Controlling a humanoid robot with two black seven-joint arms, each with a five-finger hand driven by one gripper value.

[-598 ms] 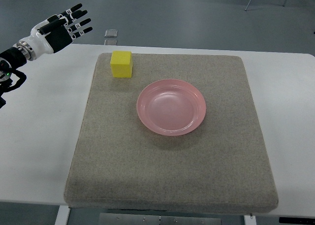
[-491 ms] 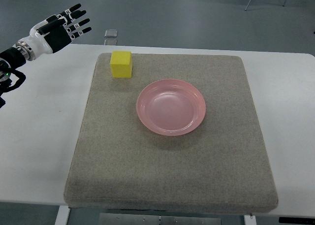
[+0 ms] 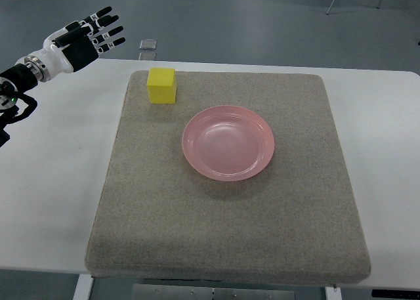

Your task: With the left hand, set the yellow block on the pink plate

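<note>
Left hand (image 3: 82, 41) was held out at about 10 o'clock, fingers spread, nothing gripped. Yellow block (image 3: 161, 85) was parked at 11 o'clock from the pink plate (image 3: 228, 142), on the mat. Block could probably get shoved away if approached too low.

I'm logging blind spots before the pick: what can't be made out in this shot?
- Right hand: outside the top view altogether.
- Left hand: its arm is cut by the left edge.
- Yellow block: underside and far face hidden by itself.
- Small object on the floor beyond the table: too small to identify.
</note>
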